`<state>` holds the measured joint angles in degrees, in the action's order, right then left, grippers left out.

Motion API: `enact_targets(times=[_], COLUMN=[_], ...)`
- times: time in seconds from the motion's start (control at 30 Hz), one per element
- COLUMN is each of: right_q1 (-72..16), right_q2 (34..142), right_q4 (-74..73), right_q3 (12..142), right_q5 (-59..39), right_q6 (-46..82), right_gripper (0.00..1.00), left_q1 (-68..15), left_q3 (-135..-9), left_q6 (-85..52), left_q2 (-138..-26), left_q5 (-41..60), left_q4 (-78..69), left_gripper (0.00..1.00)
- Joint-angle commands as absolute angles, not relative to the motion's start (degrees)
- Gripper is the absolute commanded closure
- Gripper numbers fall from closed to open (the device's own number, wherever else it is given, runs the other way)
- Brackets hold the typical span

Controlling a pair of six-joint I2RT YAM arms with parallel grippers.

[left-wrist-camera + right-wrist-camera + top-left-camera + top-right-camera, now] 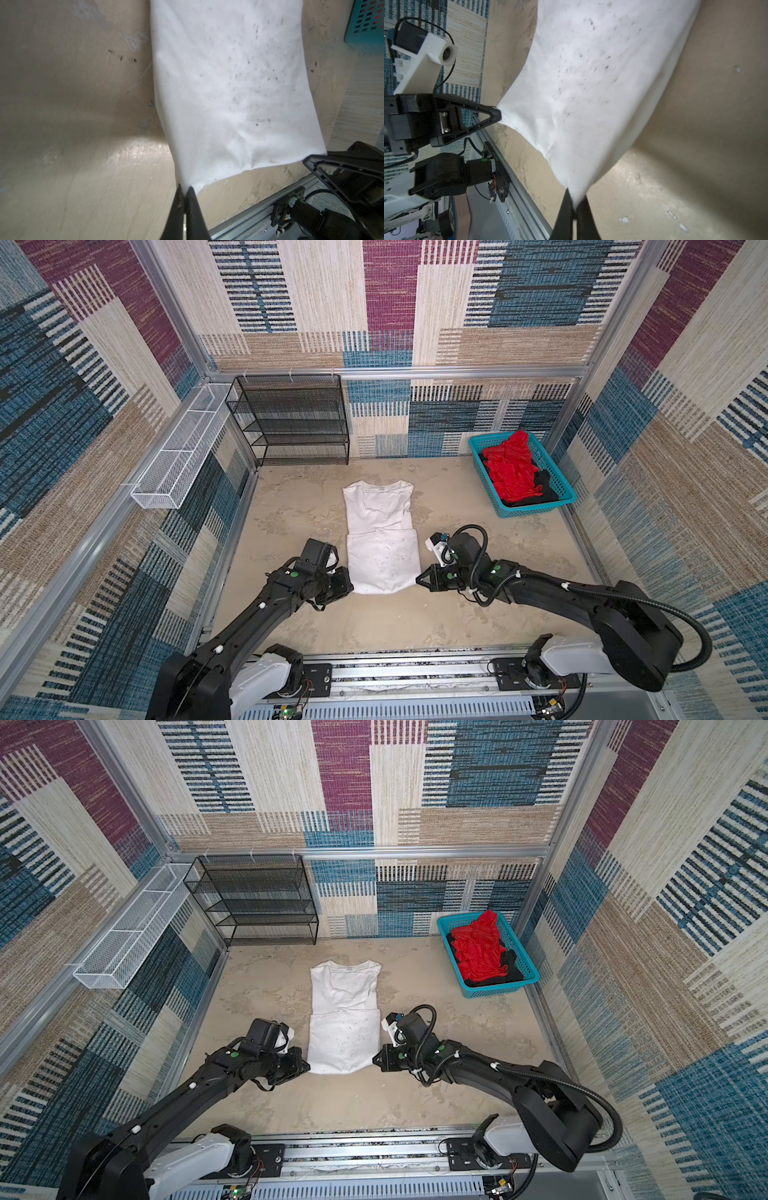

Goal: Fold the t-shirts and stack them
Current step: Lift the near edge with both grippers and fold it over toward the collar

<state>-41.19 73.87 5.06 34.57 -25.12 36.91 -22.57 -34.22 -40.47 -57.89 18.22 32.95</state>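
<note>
Nearest to you, the left fingers (pixel 195 207) and the right fingers (pixel 584 216) are each pinched tight on a near corner of the white t-shirt (pixel 380 539). In both top views they sit at the shirt's two near corners, with cloth drawn to a small peak at each grip.

To do this fold well, lift both corners together and level. Carry them away from you toward the collar at the same pace, so the near edge stays straight. Lay it down square to the shirt's long sides before you let go. Uneven height or speed would likely skew the soft cotton and drag the lower layers.

The white t-shirt lies flat in the middle of the counter (pixel 374 622), collar at the far end. Its sides are turned in, making a long narrow strip. A straight cross edge runs across its middle, and the nearer half looks like an added layer. Faint dark specks, probably its print, show through that half.

Beyond the white t-shirt on its right, a turquoise basket (pixel 536 512) holds a crumpled red t-shirt (pixel 513 472) on top of a black t-shirt (pixel 544 489). Neither is folded yet. Beyond the white t-shirt on its left stands a black mesh shelf (pixel 291 423).
</note>
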Motion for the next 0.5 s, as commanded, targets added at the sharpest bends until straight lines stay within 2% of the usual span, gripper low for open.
enact_targets(times=[0.0, 0.23, 0.47], right_q1=[-41.9, -44.6, -46.2], right_q2=[68.5, 56.7, 51.8], right_q4=[7.8, 12.9, 17.2], right_q3=[32.5, 29.2, 32.9], right_q5=[-24.0, -23.5, -22.4], right_q6=[40.5, 44.1, 45.4], right_gripper=[1.0, 1.0, 1.0], left_q1=[-24.2, -29.9, -32.6], left_q3=[-35.2, -34.4, -38.4], left_q6=[-43.4, -46.8, -48.0], left_q2=[-53.1, -41.4, -36.1], left_q5=[15.1, 14.5, 14.3], left_q4=[42.1, 49.5, 53.6], left_gripper=[1.0, 1.0, 1.0])
